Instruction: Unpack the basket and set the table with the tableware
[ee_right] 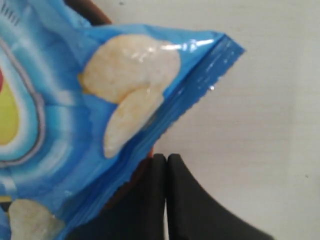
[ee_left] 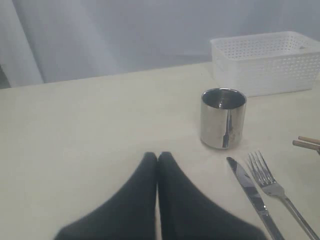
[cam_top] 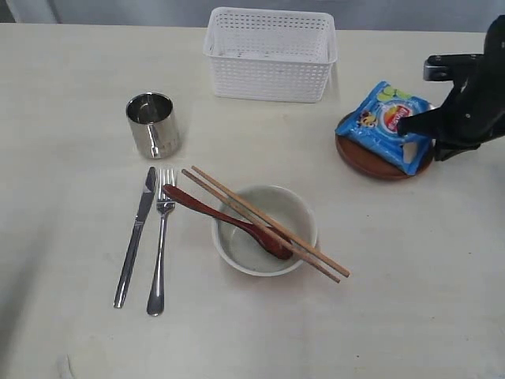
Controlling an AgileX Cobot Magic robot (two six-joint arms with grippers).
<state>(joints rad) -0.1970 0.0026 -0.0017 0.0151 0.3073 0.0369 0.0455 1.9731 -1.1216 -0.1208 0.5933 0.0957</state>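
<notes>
Right gripper (ee_right: pixel 161 159) is clenched, empty, its tips at the edge of the blue chips bag (ee_right: pixel 75 125) lying on the brown plate (cam_top: pixel 371 160) at two o'clock on the table (cam_top: pixel 410 300). Left gripper (ee_left: pixel 158 157) is clenched on nothing. The basket (cam_top: pixel 270 55) stands at twelve, the steel cup (cam_top: pixel 153 125) at ten, and the knife (cam_top: pixel 136 237) and fork (cam_top: pixel 160 245) at eight. The spoon (cam_top: pixel 221 215) and chopsticks (cam_top: pixel 268 223) rest on the central bowl (cam_top: pixel 237 251).

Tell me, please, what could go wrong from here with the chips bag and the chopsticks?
1. The shut right claw is at the edge of the chips bag, which lies on the brown plate; a sweep may drag the bag or shift the plate.
2. The chopsticks rest across the bowl; a nudge could roll them off.
</notes>
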